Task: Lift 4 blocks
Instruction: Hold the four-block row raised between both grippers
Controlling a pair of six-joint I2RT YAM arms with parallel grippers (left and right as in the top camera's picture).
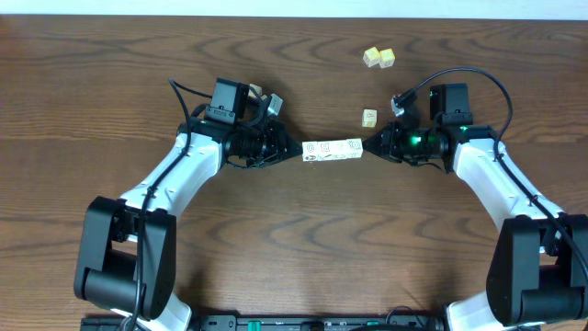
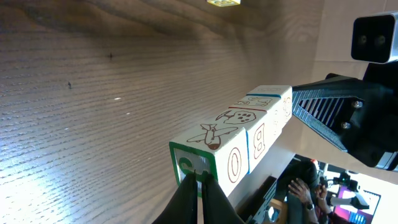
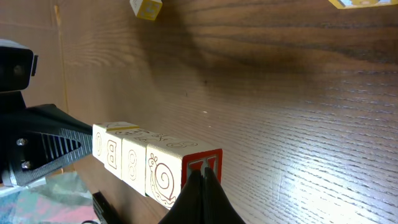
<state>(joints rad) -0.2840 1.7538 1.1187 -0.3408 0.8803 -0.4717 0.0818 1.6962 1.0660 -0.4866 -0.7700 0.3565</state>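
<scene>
Left gripper (image 1: 298,152) and right gripper (image 1: 367,145), closed, squeeze four blocks (image 1: 333,150) between them.

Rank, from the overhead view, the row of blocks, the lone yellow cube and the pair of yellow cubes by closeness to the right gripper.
1. Row of blocks: touching the right gripper, stretched between the two arms.
2. Lone yellow cube: just beyond the gripper's tip.
3. Pair of yellow cubes: farthest, toward the back.
</scene>
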